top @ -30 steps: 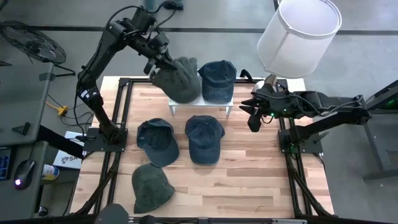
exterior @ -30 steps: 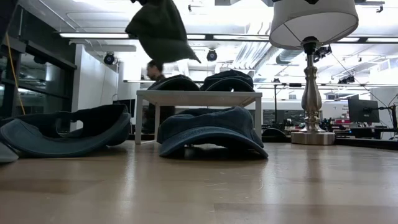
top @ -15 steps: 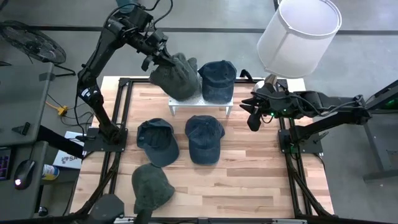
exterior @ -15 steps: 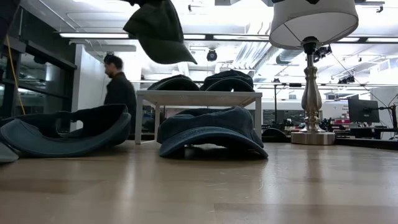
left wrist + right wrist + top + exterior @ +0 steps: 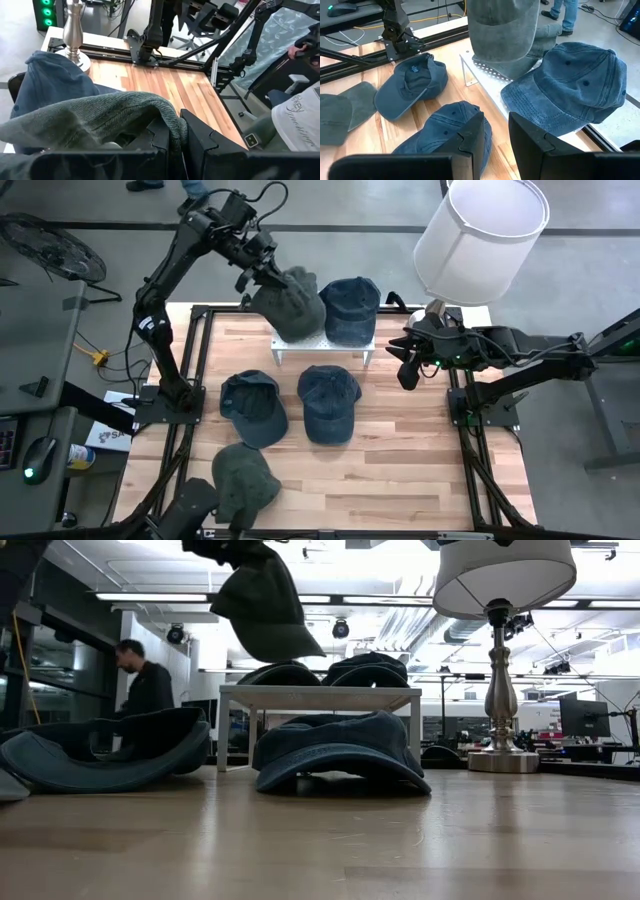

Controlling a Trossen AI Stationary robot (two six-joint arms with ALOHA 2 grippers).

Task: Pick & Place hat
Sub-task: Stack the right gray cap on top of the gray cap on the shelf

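Held hat point(image 5: 292, 308): grey-green. Shelf hat point(image 5: 350, 308), two desk hats point(image 5: 329, 402) point(image 5: 253, 406): denim blue. Hat at 7 o'clock point(image 5: 243, 479): grey-green. Desk point(image 5: 420, 460): pale wood. Lampshade point(image 5: 481, 238): white.

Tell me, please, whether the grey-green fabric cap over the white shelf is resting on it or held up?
Held up: the grey-green fabric cap hangs clear above the white shelf, pinched by the left gripper.

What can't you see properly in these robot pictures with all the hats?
- High view: the white rack is mostly hidden under the green hat and a blue hat.
- Low view: left gripper is cut off by the top edge.
- Left wrist view: green hat covers part of a blue hat.
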